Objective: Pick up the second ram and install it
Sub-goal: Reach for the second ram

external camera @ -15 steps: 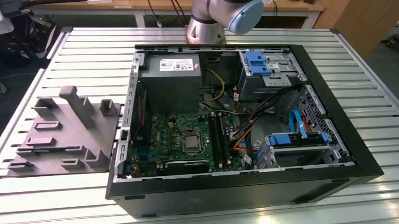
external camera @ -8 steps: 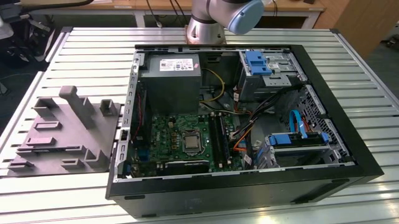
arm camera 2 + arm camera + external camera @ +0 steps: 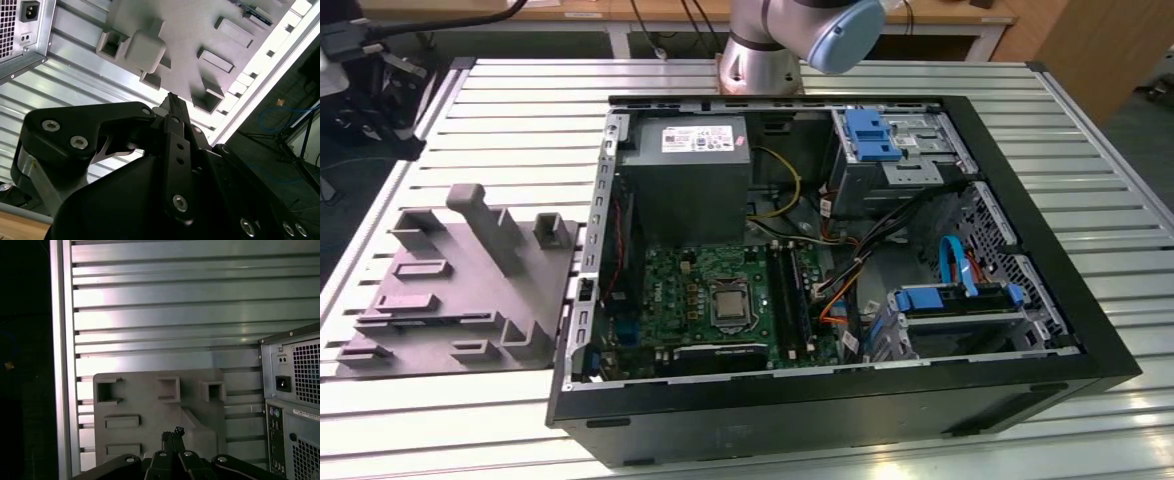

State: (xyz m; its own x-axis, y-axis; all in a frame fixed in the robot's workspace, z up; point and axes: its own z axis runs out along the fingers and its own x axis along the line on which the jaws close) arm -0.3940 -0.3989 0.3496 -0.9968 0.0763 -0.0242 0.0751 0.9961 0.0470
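Note:
My gripper (image 3: 171, 98) hangs above the grey fixture plate (image 3: 185, 30), well clear of it. Its two black fingers meet at the tips in both wrist views, shut with nothing between them (image 3: 173, 433). On the fixture's side toward the table edge lies a thin dark strip with a bluish tint; it looks like the second ram (image 3: 253, 13). It is some way from my fingertips. In the exterior view the fixture (image 3: 454, 300) lies at the left of the open computer case (image 3: 1067, 330). The long black memory slots (image 3: 787, 285) run beside the processor socket.
The power supply (image 3: 687, 170) fills the case's back corner, with cables and blue drive brackets (image 3: 870, 133) at the exterior view's right. The case's rear panel (image 3: 295, 405) stands beside the fixture. Upright posts (image 3: 494, 225) rise from the fixture. The slatted metal table (image 3: 190, 305) ends at an edge just past the fixture.

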